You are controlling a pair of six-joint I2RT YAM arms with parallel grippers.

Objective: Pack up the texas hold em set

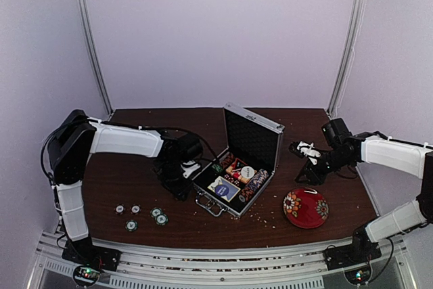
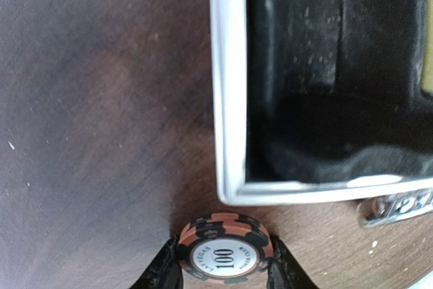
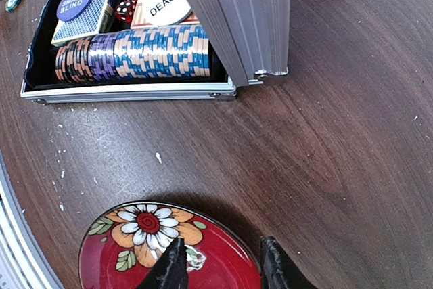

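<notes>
You're loading chips: your left gripper (image 2: 224, 267), low at the case's (image 2: 227, 99) near corner, pinches a 100 chip (image 2: 225, 252) just outside the rim. Next, lift it over into the empty black slot. Loose chips (image 1: 161, 219) lie on the table. Your right gripper (image 3: 220, 265) hangs spread and empty over the bowl (image 3: 128, 248)

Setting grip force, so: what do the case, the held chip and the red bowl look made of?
Case: ribbed silver metal, probably aluminium; black fabric-like lining. Chip: matte moulded plastic or clay composite, printed centre label. Bowl: glossy glazed ceramic, likely, given painted flowers.
</notes>
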